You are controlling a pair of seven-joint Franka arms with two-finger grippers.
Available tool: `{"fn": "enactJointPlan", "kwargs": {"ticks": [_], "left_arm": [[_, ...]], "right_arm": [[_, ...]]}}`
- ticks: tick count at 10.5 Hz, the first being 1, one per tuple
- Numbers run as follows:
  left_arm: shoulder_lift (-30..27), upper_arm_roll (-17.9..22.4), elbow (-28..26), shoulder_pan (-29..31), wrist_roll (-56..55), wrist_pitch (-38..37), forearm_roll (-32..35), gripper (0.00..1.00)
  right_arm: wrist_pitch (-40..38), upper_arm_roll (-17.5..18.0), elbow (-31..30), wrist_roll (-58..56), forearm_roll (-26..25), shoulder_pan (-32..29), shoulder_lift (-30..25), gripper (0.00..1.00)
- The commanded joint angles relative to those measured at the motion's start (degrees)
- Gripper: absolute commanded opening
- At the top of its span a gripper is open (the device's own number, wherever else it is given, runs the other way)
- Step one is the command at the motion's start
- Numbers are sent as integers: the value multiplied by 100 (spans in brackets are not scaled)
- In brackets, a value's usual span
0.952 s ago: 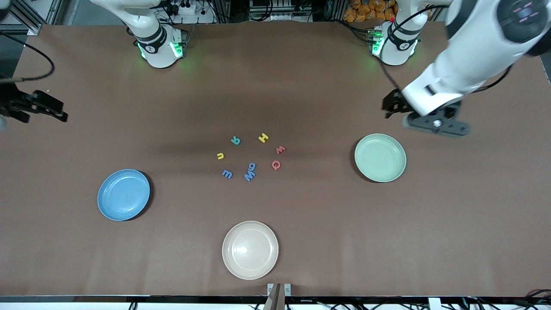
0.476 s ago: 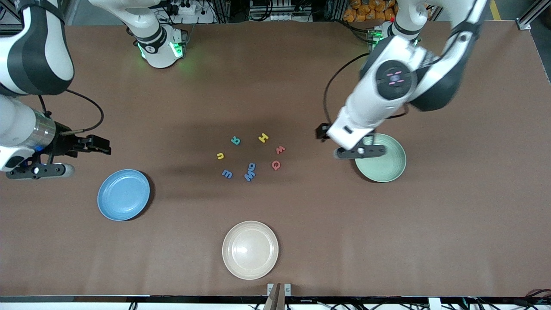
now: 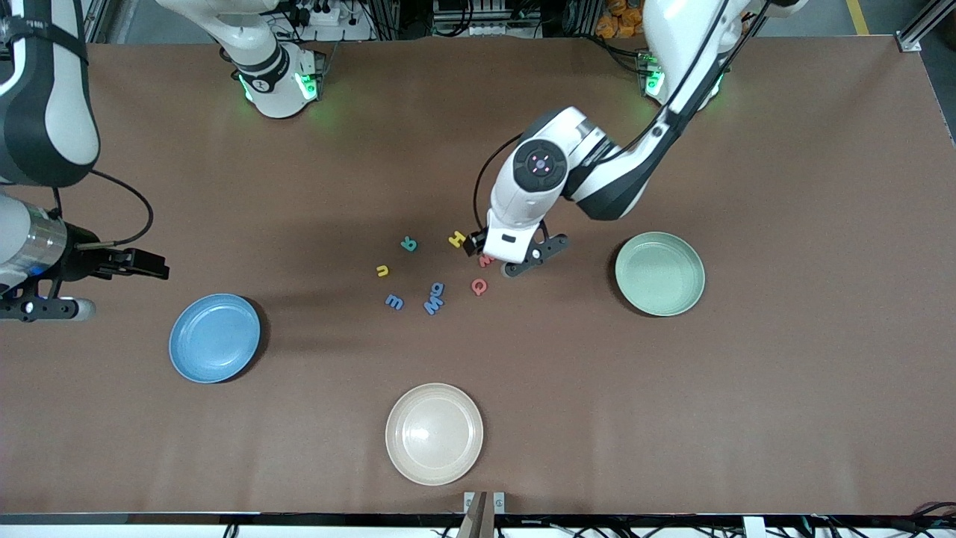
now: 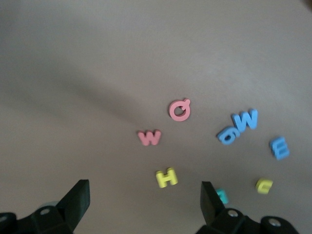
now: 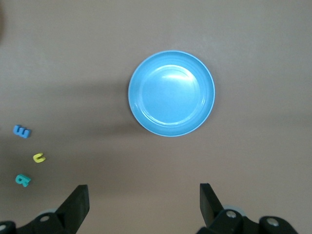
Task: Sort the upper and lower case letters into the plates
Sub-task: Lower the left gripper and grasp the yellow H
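Fingers spread, empty, the left pincer (image 3: 499,258) hangs over the red w (image 3: 485,260) in the letter cluster (image 3: 433,273) mid-counter. The right pincer (image 3: 112,280), also spread and empty, waits near the blue plate (image 3: 214,338). Blue and green plate (image 3: 660,273) hold nothing: sorting hasn't begun, all letters remain.

Letters (image 3: 433,273): 8 tiny flat foam pcs, yellow/teal/red/blue, loose cluster at frame ctr. Blue plate (image 3: 214,338) lower left, empty. Pale green plate (image 3: 660,273) ctr right, empty. Both upright.
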Motion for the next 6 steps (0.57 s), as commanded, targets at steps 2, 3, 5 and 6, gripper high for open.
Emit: {"fn": "enactJointPlan", "kwargs": {"ticks": [2,3,5,6], "left_arm": [[844,399,361,-710,-1951,812,9,100],[1002,505,397,-956,-2497,1032,27,100],[1179,908,458,-1449,-3204,1174,-8,100],[1371,919,659,-1485,-3232,1174,-26,100]], "right_arm": [[-37,37,-235,202,20,-96,295,100],[-54,37,-323,202,20,-192,296,100],[-90,37,-289,202,46,-236,234,100],[15,37,-220,211,55,-254,234,100]]}}
